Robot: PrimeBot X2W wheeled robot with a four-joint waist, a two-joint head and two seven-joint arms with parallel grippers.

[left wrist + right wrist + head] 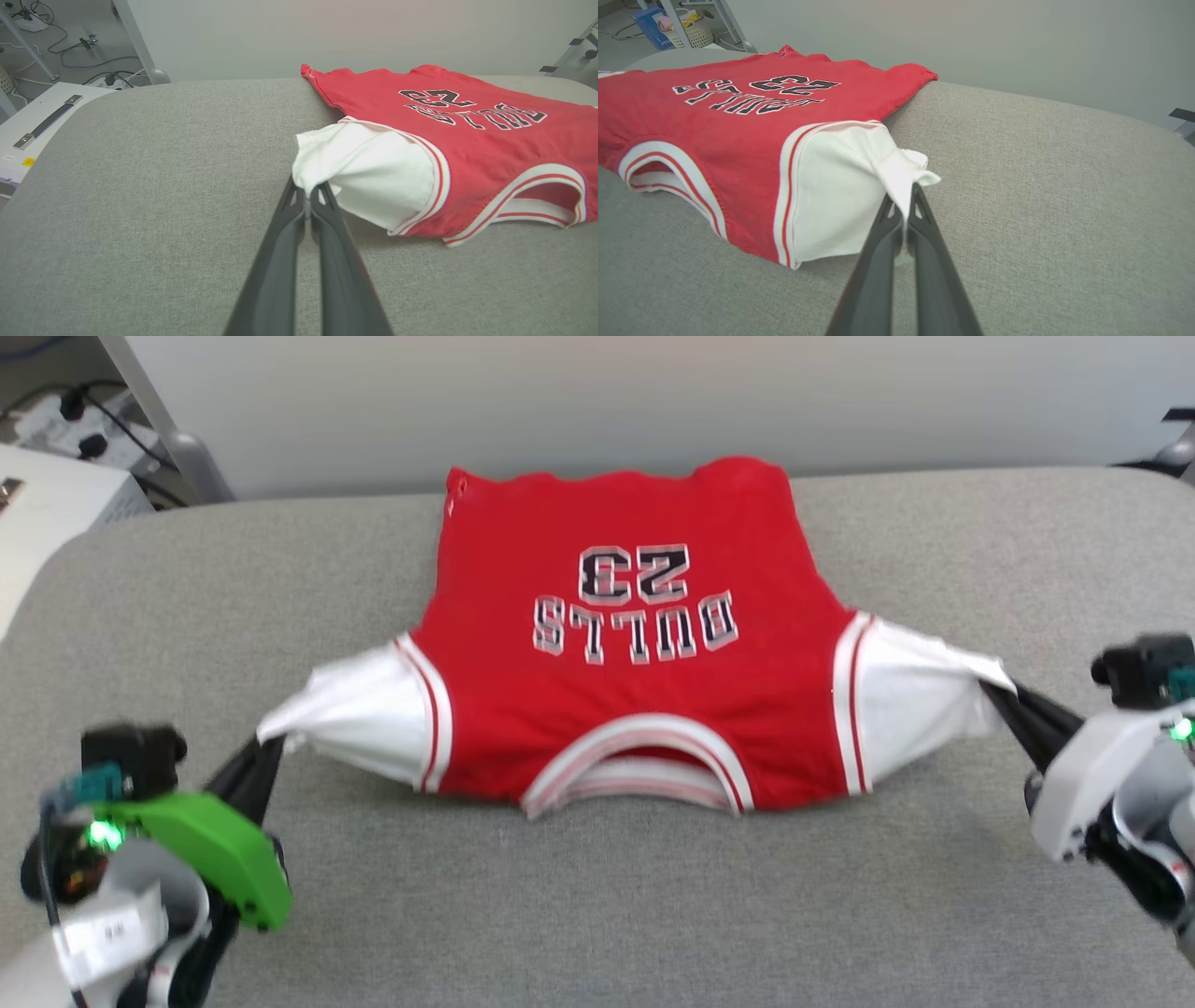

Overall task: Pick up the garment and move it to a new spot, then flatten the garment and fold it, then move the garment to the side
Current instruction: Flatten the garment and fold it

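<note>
1. Jaws of the left gripper [307, 189] are pressed together on the outer tip of the shirt's white left sleeve [369, 177]. The cloth bunches right at the fingertips and is drawn out to a point.
2. Jaws of the right gripper [906, 198] are likewise clamped together, pinching the outer edge of the white right sleeve [836, 200]. A small fold of cloth stands above the tips.
3. In the head view the left gripper [271, 744] sits at the lower left and the right gripper [997, 691] near the right edge, well apart. The shirt [607, 709] is stretched between them by its two sleeves.
4. Each sleeve is pulled sideways away from the red body, so both sets of jaws are beside the shirt, not over it. The body lies between them and further from the robot.
5. The shirt is held up by its sleeves, its shoulder end lifted above the grey cloth-covered tabletop [597, 915], printed side up. Its striped collar [635, 770] is toward the robot and its hem reaches the tabletop's far edge.
6. The black "BULLS 23" print [635, 607] reads upside down from the head view.
7. Red-and-white striped trim runs where each sleeve meets the red body.
8. Beyond the tabletop's left corner stands a white box [46, 121] with a dark handle, and cables [84, 60] lie on the floor behind it. A pale wall [597, 392] runs behind the far edge.
</note>
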